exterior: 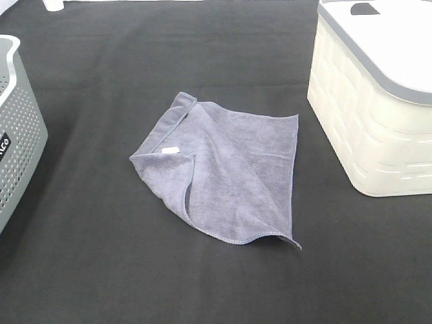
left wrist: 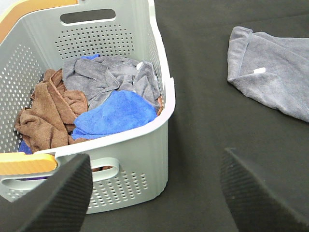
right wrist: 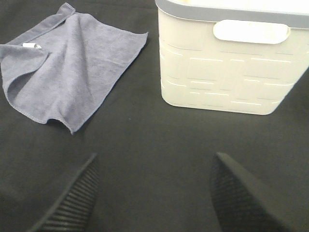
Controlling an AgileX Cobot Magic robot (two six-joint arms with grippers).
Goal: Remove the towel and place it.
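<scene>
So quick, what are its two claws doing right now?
Left gripper: open, holding nothing.
Right gripper: open, holding nothing.

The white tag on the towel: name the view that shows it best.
Right wrist: the tag is largest there, on the towel. Exterior high shows it small; so does left wrist.

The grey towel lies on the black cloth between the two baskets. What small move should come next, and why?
Probably the right gripper should move over the towel and lower onto it. The towel lies partly folded on the black table cover, touching neither the grey basket nor the cream basket. Both grippers are open and hold nothing, and the left gripper is beside the grey basket.
</scene>
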